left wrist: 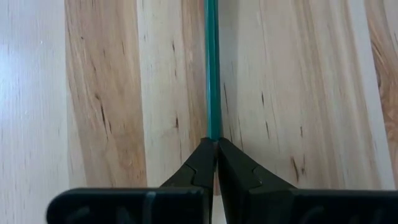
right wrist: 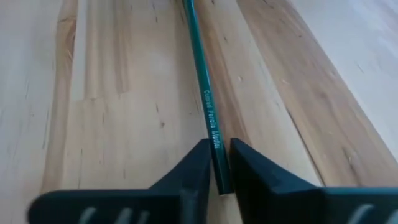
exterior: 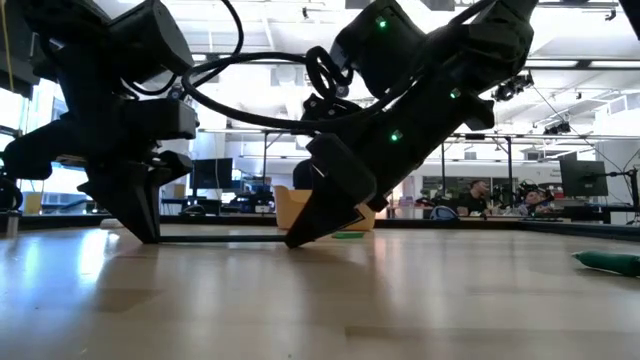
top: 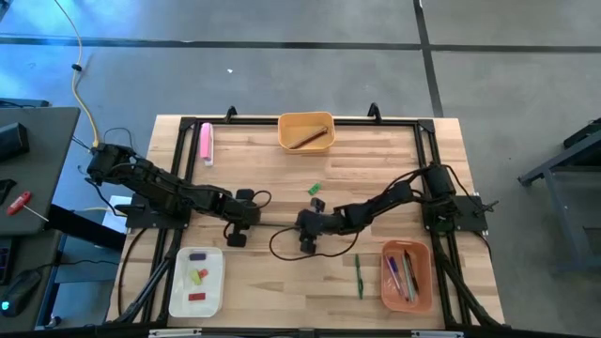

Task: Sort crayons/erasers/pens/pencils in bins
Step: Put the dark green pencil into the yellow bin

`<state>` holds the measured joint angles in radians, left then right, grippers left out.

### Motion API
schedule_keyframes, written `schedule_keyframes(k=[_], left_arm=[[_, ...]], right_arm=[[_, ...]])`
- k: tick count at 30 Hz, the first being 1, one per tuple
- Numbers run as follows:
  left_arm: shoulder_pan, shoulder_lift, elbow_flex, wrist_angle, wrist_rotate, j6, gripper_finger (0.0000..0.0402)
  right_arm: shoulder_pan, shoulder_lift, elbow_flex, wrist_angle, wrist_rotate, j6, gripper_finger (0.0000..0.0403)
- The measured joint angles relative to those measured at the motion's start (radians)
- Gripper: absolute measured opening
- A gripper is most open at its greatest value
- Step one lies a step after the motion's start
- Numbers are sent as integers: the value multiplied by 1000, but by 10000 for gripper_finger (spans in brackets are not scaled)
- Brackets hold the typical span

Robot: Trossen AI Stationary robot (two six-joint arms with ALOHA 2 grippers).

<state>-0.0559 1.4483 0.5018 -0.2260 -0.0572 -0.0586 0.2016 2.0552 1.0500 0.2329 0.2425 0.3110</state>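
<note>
A thin teal-green stick (top: pixel 275 223) with pale lettering lies flat on the table's middle, running left to right. My left gripper (top: pixel 244 222) is shut on its left end and my right gripper (top: pixel 304 228) is closing on its right end; both show in the low view, left (exterior: pixel 148 236) and right (exterior: pixel 296 240). A short green piece (top: pixel 315 189) lies beyond the stick. A green pen (top: pixel 358 275) lies near the salmon-orange bin (top: pixel 407 275), which holds several pens. The yellow-orange bin (top: pixel 306 131) holds a brown pencil. The white bin (top: pixel 196 280) holds short coloured pieces. My left gripper (left wrist: pixel 214 142) pinches the stick's left end (left wrist: pixel 212 132) between its two fingertips, coming steeply from above, in line with the stick. The stick lies on the table. My right gripper (right wrist: pixel 219 149) has the stick's right end (right wrist: pixel 217 167) between its two fingers, slanting down from the right, in line with the stick. The stick rests on the table.
A thick pink bar (top: pixel 206 143) lies at the far left by the black frame rail (top: pixel 188 150). Cables loop above the table beside both grippers. Bare wood lies between the white and salmon-orange bins.
</note>
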Motion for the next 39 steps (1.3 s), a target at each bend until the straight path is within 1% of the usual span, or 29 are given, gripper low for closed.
schedule_keyframes(k=[5, 7, 9, 13, 16, 18, 20, 23, 27, 29, 33, 36, 39], left_arm=[[0, 0, 0, 0, 0, -1, 0], [0, 0, 0, -1, 1, -9, 3], [2, 2, 10, -15, 5, -15, 13], [4, -7, 58, -97, 9, -16, 54], [2, -37, 109, -223, 27, -12, 89], [2, -63, 150, -250, 28, -9, 111], [2, -101, 158, -278, 24, -18, 129], [-1, -171, 144, -217, 19, -33, 146], [-1, -288, 81, -93, 15, -59, 145], [-1, -356, 39, 8, 12, -71, 136], [-1, -469, -64, 210, -5, -96, 111], [-1, -536, -141, 339, -8, -99, 91], [-1, -580, -212, 447, -8, -107, 72]], right_arm=[[1, -1, 0, -2, -5, -34, 11], [1, -1, 0, -3, -7, -39, 6], [1, -1, -1, -2, -8, -38, 7], [1, 0, -1, 0, -7, -31, 9], [1, 0, -2, 3, -5, -25, 7], [2, 0, -3, 10, -4, -24, 7], [4, 0, -3, 12, -4, -25, 7], [7, -6, -3, 9, -1, -34, 6], [17, -37, -6, -51, 7, -60, 6], [18, -72, -7, -120, 30, -74, 6], [12, -170, -7, -246, 150, -120, 6], [-9, -269, -7, -333, 217, -183, 6], [-62, -376, -6, -408, 229, -277, 6]])
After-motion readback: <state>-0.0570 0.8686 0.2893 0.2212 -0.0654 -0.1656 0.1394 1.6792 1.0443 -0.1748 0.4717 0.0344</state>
